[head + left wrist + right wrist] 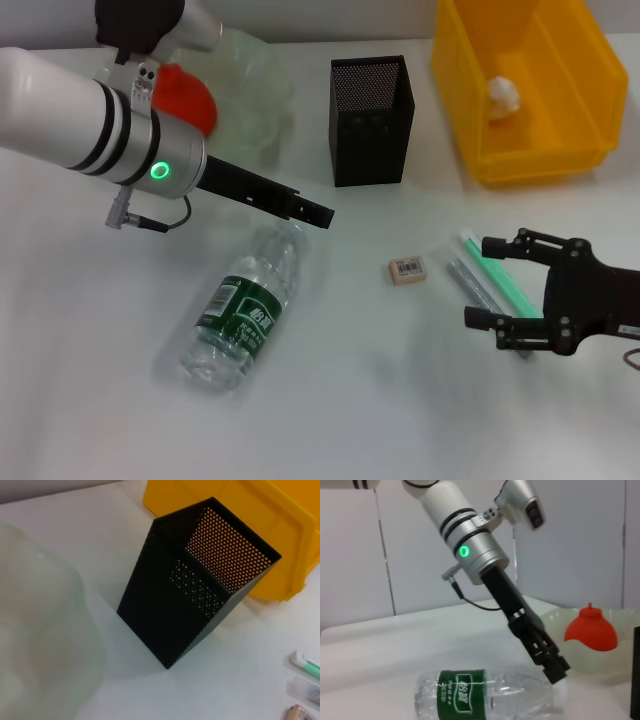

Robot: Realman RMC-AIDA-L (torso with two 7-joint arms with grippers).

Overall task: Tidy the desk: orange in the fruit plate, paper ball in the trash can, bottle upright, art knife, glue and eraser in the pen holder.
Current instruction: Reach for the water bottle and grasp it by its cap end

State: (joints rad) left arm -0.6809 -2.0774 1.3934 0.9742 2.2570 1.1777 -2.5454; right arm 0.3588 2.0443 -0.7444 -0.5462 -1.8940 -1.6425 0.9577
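From the head camera I count one bottle (pixel 243 318), clear ribbed plastic with a dark green label, lying on its side on the white table (pixel 90 400). My left pincer (pixel 318 214) sits at its cap end, fingers apart, not clamped on anything I can see. One orange (pixel 190 100) rests in the translucent wavy-rimmed plate (pixel 255 90). One square black mesh holder (pixel 371 120) stands upright. One yellow plastic bin (pixel 530 85) has one white paper ball (pixel 502 94) inside. One small beige eraser (pixel 407 270) lies between the bottle and my right pincer (pixel 485 282), whose fingers stand apart over two slim sticks (pixel 490 280), one green, one clear.

Left wrist camera: the holder (pixel 192 595), bin (pixel 280 525) behind it, plate (pixel 40 630) beside it.

Right wrist camera: the left pincer (pixel 559 671) touches the bottle (pixel 485 695) near its neck; the orange (pixel 591 630) shows a nub.
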